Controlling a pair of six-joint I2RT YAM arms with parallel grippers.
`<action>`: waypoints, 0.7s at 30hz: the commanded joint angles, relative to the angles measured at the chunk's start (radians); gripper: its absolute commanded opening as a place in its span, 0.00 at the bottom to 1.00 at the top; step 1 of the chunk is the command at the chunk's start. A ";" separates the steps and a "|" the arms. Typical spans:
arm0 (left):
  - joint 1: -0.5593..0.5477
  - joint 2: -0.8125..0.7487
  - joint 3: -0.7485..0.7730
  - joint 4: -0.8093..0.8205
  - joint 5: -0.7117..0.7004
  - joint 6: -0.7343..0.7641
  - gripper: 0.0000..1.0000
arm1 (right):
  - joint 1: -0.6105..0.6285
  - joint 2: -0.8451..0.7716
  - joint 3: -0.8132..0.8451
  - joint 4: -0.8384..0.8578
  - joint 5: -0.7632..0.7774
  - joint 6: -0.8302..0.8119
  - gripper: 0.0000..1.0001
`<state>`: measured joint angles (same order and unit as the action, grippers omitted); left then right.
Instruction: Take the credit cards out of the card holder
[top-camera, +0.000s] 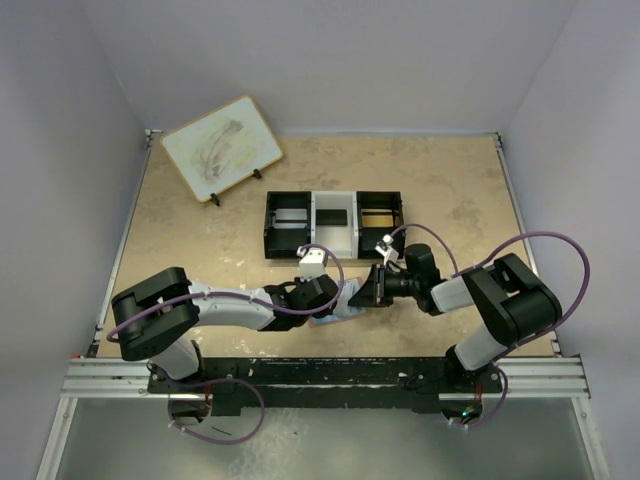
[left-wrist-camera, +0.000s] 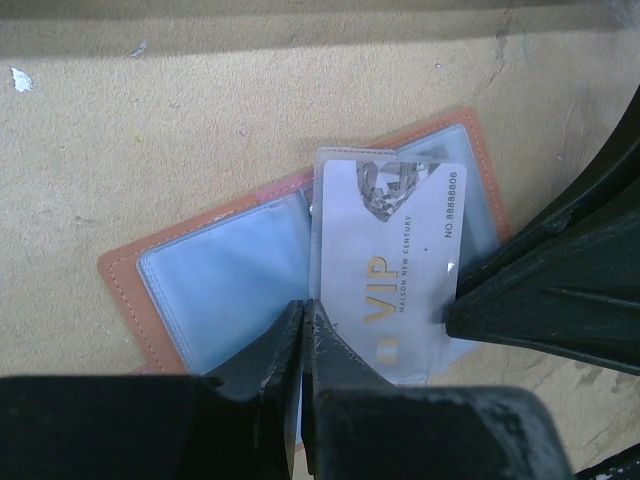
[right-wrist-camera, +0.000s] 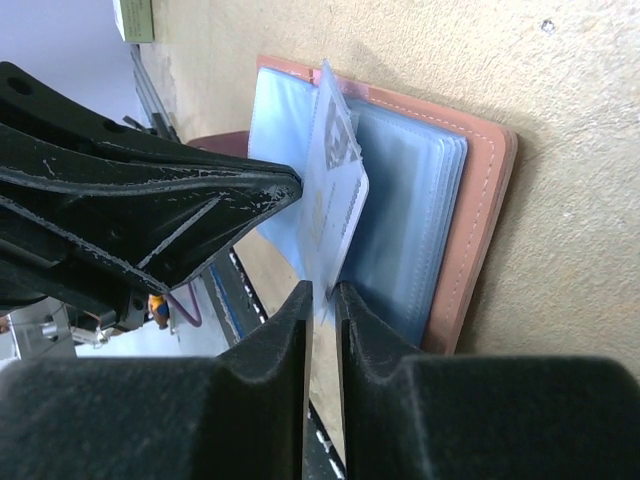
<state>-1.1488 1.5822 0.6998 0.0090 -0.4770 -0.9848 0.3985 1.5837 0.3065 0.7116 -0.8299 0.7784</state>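
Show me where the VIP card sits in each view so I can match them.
Top external: low centre, too small to tell apart from the card holder.
Left wrist: VIP card centre-right, face up.
Right wrist: upper centre, seen edge-on.
Shared landmark: the card holder's brown rim in both wrist views.

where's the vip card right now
In the left wrist view, the VIP card sits centre-right over the open card holder, between the tips of the left hand and the right hand.
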 joint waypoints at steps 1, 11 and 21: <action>-0.006 0.011 -0.011 -0.086 -0.008 0.005 0.00 | -0.002 0.012 -0.003 0.081 -0.036 0.007 0.11; -0.006 0.002 -0.009 -0.101 -0.012 0.005 0.00 | -0.004 -0.010 -0.017 0.029 -0.062 -0.014 0.00; -0.006 -0.015 -0.012 -0.115 -0.021 0.007 0.00 | -0.045 -0.047 0.072 -0.240 -0.032 -0.174 0.00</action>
<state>-1.1488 1.5787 0.6998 -0.0002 -0.4793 -0.9848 0.3626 1.5551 0.3290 0.5842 -0.8555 0.6926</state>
